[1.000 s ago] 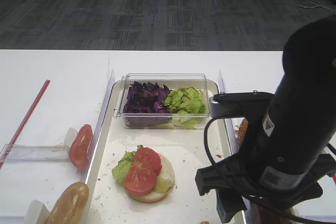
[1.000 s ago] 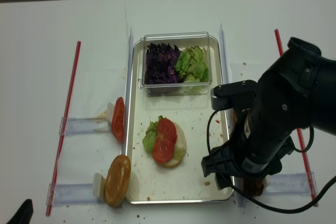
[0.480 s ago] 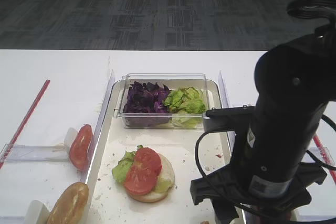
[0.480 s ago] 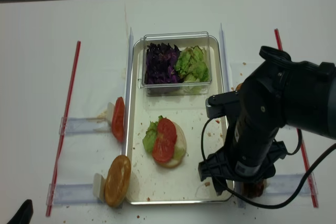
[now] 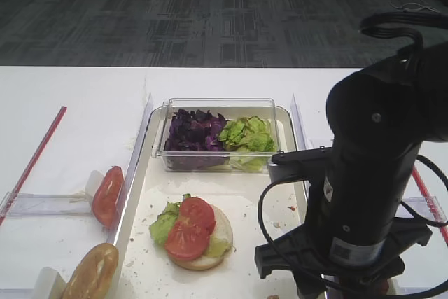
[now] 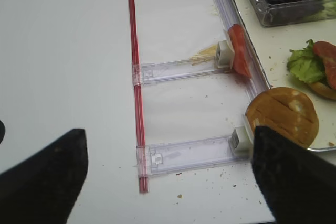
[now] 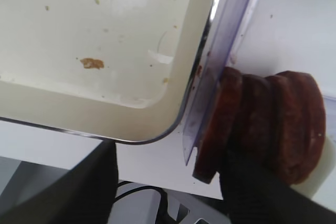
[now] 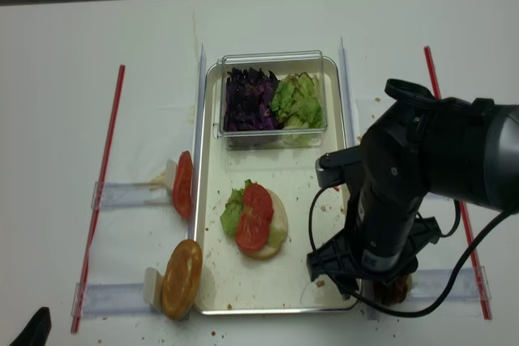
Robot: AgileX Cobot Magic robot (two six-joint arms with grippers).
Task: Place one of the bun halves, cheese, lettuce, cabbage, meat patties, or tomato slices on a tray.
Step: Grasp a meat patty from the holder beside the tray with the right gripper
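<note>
Reddish-brown meat patties (image 7: pixel 268 124) stand on edge, packed together, only the end one between the right end effector's (image 7: pixel 173 187) spread fingers.

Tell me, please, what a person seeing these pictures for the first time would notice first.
The big black right arm fills the right side, leaning over the near right corner of the tray. In the wrist view, the meat patties stand on edge in a row just outside that corner, with one dark finger beside them. In the middle of the tray lies a bun half topped with lettuce and tomato slices.
</note>
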